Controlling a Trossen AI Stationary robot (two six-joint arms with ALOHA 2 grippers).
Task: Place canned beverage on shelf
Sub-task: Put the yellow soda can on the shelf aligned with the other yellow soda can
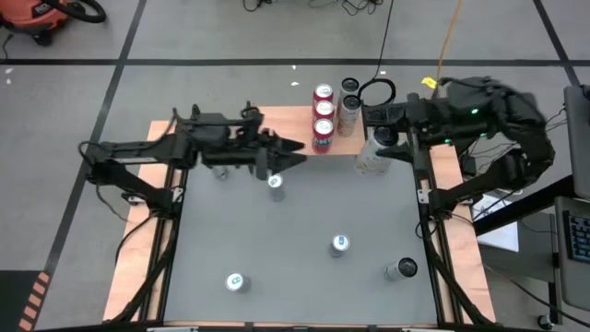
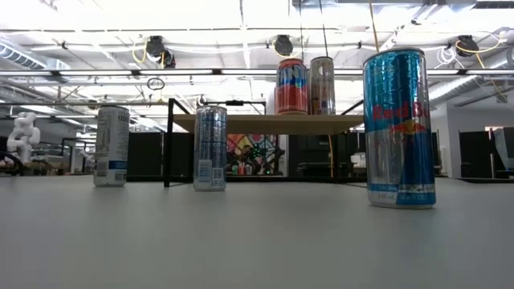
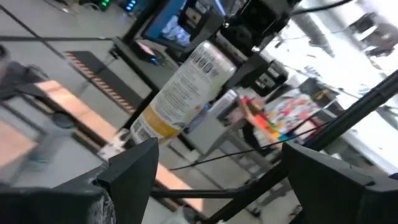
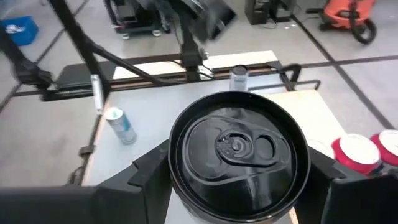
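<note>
At the far edge of the table, the shelf [image 1: 324,118] already has a row of cans on it: three red-topped ones [image 1: 323,112] lined up, plus two taller silver cans [image 1: 348,111] beside them on the side nearer the right arm. From table height you can see the wooden top [image 2: 265,123] on its thin black legs with the red can [image 2: 291,86] and a tan can [image 2: 322,85] standing upright on it.

The right gripper [image 1: 380,148] is just beside the shelf, at its right end and a bit toward the table's middle. It's pinching a pale can [image 1: 371,159], and its own camera shows the black lid [image 4: 239,149] wedged snugly between the two fingers [image 4: 149,168], can upright.

The left gripper [image 1: 297,152] sits on the other side, just in front of the shelf's left end, fingers [image 3: 134,168] spread wide with nothing between them. Right below it, a small can [image 1: 276,183] stands on the table.

Farther from the shelf, well apart from each other, three more cans stand on the grey table [image 1: 295,277]: one [image 1: 339,244] mid-table, one [image 1: 237,282] toward the near left, one dark-topped [image 1: 402,269] toward the near right.
</note>
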